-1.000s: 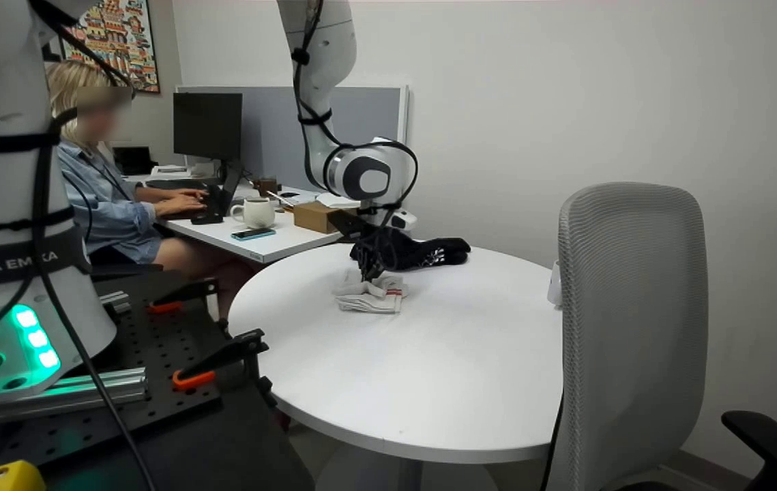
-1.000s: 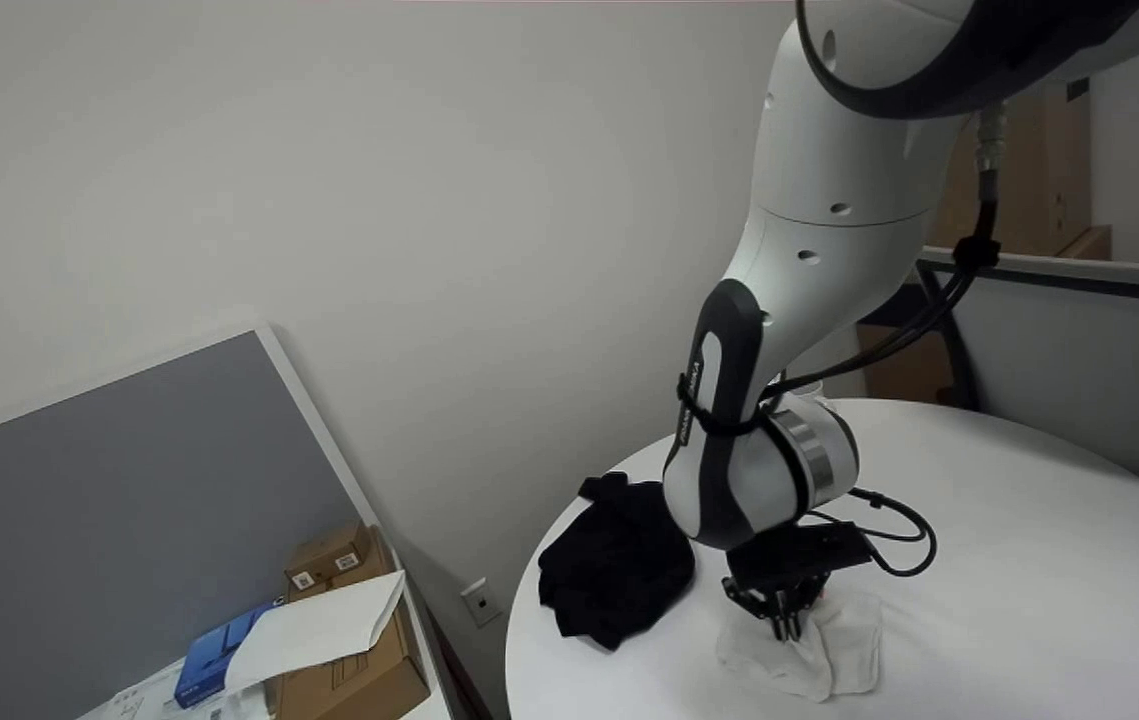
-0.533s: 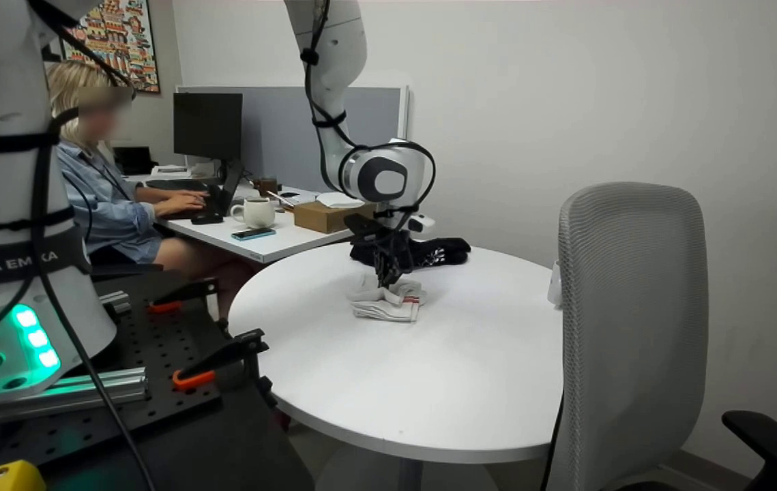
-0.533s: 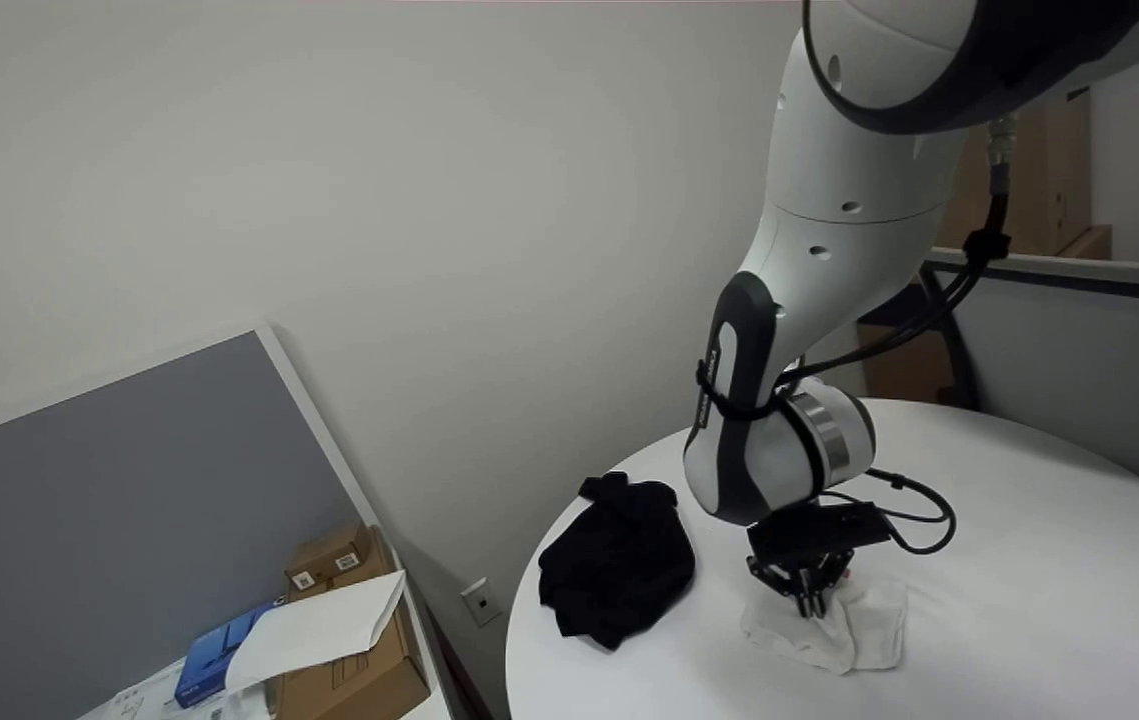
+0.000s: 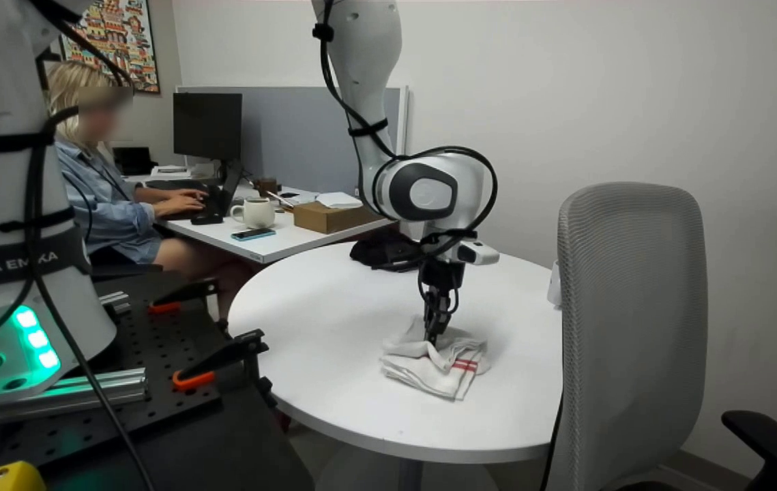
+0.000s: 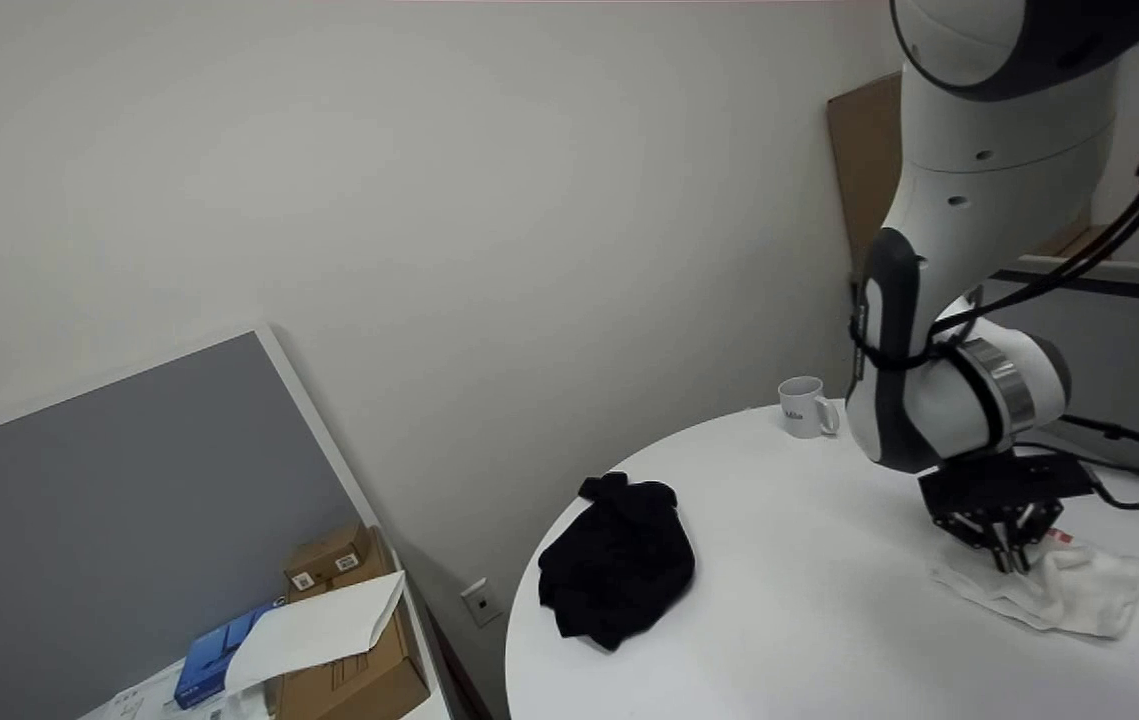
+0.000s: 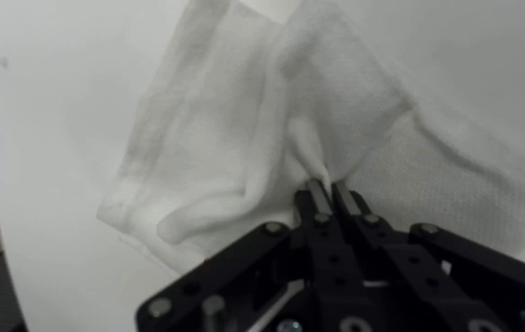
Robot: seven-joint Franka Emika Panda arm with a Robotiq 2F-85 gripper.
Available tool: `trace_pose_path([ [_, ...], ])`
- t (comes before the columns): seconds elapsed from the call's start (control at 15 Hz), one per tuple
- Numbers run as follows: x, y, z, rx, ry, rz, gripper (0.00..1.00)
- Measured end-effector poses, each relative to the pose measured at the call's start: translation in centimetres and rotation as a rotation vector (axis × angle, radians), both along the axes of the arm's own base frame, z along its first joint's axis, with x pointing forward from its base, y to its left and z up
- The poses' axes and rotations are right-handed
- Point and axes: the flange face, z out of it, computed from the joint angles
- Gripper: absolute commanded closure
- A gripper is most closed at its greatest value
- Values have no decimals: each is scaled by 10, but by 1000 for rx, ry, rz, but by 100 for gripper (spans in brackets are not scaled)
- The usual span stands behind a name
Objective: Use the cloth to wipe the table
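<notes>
A white cloth with red stripes lies bunched and partly folded on the round white table (image 5: 320,368). It shows in both exterior views (image 5: 422,372) (image 6: 1094,590) and fills much of the wrist view (image 7: 202,143). My gripper (image 5: 432,337) points down at the cloth; it also shows in an exterior view (image 6: 1011,565). In the wrist view, the fingertips (image 7: 327,186) are nearly together with a raised fold of cloth pinched between them. The rest of the cloth spreads flat on the table around the fingers. The part under the gripper is hidden.
A black cloth bundle (image 6: 617,565) lies near the table's edge. A white mug (image 6: 802,408) stands by the rim on the wall side. A grey chair (image 5: 634,307) stands against the table. A person (image 5: 105,184) sits at a desk (image 5: 272,245) behind.
My gripper has dragged the cloth across the table, rightward in both exterior views, away from the black bundle. The mug, hidden by the arm before, now shows. The grip stays closed on the cloth.
</notes>
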Motion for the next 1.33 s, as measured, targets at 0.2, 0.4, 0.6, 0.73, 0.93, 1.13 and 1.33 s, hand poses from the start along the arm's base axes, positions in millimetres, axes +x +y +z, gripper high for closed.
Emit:
trace_pose_path([
  [0.2, -16, -23, -1, -18, 19, -46, 99],
  [0.4, -10, 9, -1, 1, 22, 15, 99],
  [0.6, 3, 93, 0, 69, 1, 159, 99],
  [0.73, 6, 159, 1, 118, -26, 258, 99],
  [0.93, -2, 257, 2, 192, -56, 405, 99],
  [1.13, -15, 308, 1, 221, -50, 486, 99],
  [1.33, -15, 287, 0, 203, -44, 455, 99],
])
